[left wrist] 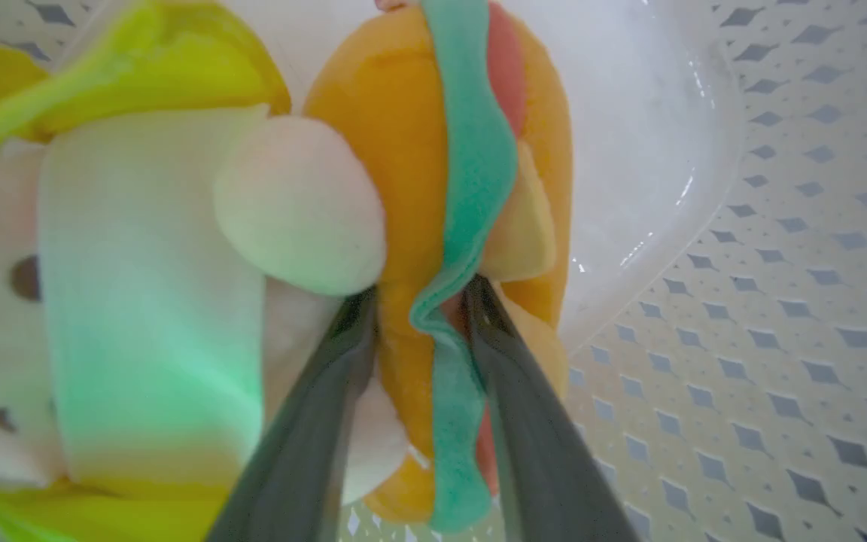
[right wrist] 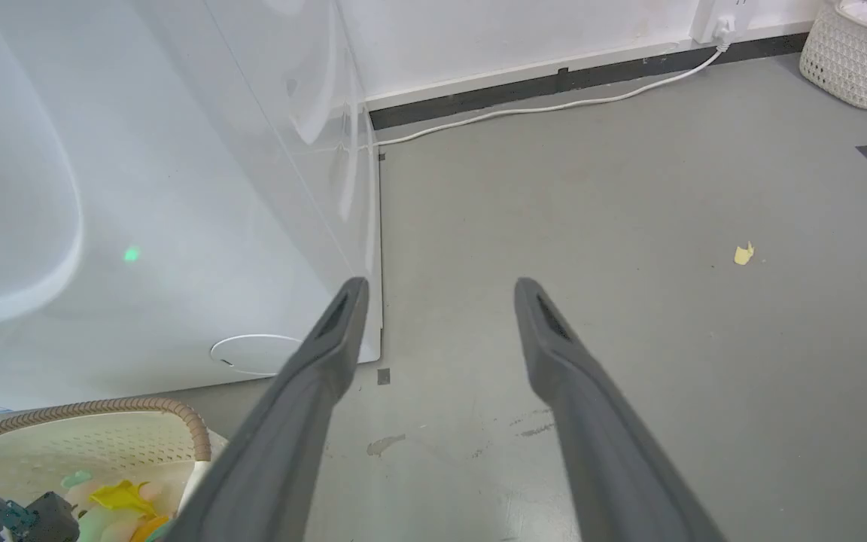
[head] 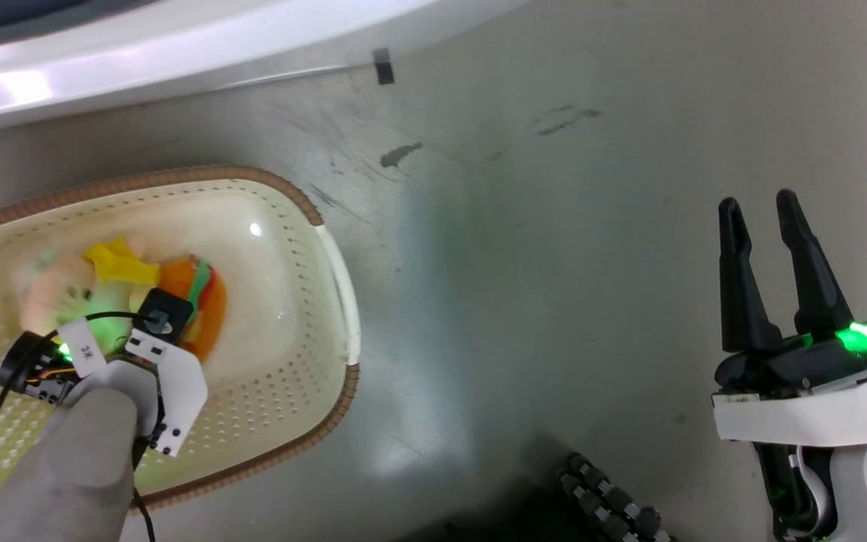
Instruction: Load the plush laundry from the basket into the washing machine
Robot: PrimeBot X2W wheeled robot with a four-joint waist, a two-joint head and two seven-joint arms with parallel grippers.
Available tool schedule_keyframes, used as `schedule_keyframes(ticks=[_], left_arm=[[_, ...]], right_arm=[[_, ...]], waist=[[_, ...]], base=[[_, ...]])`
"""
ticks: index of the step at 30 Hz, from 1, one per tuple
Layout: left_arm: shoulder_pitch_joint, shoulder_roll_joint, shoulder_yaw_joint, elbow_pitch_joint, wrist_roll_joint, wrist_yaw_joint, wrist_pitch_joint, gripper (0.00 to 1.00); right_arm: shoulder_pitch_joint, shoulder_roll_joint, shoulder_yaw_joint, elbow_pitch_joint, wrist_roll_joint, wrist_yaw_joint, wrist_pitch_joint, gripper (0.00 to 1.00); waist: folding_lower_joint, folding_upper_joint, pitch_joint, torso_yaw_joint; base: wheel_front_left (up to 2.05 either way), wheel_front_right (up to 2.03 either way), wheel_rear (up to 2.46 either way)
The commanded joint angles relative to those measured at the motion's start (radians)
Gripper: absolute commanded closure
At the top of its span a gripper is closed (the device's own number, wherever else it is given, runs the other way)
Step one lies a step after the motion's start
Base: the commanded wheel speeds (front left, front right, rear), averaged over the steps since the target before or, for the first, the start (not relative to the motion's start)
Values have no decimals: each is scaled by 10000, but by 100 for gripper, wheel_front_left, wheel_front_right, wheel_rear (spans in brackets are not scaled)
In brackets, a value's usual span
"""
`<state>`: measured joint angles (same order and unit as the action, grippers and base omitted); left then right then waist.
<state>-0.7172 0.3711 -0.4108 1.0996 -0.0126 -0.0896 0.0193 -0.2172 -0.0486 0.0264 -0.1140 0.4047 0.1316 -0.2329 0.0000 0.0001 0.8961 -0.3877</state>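
Observation:
The plush laundry (head: 177,290) lies in the cream basket (head: 328,421) on the floor, a peach doll next to an orange burger plush (left wrist: 403,150). My left arm reaches down into the basket, and its wrist covers the fingers in the head view. In the left wrist view my left gripper (left wrist: 420,297) is shut on the burger's edge, with orange bun and green layer squeezed between the fingers. My right gripper (head: 759,207) hangs open over bare floor, far right of the basket. The washing machine (right wrist: 177,188) stands just beyond the basket; its drum is out of view.
Grey floor (head: 554,263) spreads between the basket and my right gripper. A white cable (right wrist: 554,105) runs along the wall's dark skirting. A white woven basket (right wrist: 855,60) stands in the far corner, and a small yellow scrap (right wrist: 742,254) lies on the floor.

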Motion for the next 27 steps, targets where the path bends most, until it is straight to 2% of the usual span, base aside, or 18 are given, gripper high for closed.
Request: schedule_keyframes(ticks=[1,7,10,21,27], left_arm=[[-136,122,-117,356,-42,-29,11,100],[-237,295,-213,1004,-325,97,-453,100],[-145,128,-317,1295,-442,152,-723,100],[871,-1032,-263,1286,-1008,186,-2343,100],[1512,-1593,-253,640,-1271,115,-2780,100]], right_arm=[[-250,-15,11,-56,131,-9,-110,0],[-558,-16,173,21,382,-9,-235,0],[-591,-16,-4,58,328,-9,-289,0],[-73,-16,-561,227,-670,-9,-289,0],[414,-16,-840,234,-1267,-9,-289,0]], waist=[[0,-1,116,-154],[0,-1,133,-541],[0,-1,-264,-431],[0,-1,-2983,879],[0,-1,-4375,1812]], base=[[0,0,0],[0,0,0],[0,0,0],[0,0,0],[0,0,0]])
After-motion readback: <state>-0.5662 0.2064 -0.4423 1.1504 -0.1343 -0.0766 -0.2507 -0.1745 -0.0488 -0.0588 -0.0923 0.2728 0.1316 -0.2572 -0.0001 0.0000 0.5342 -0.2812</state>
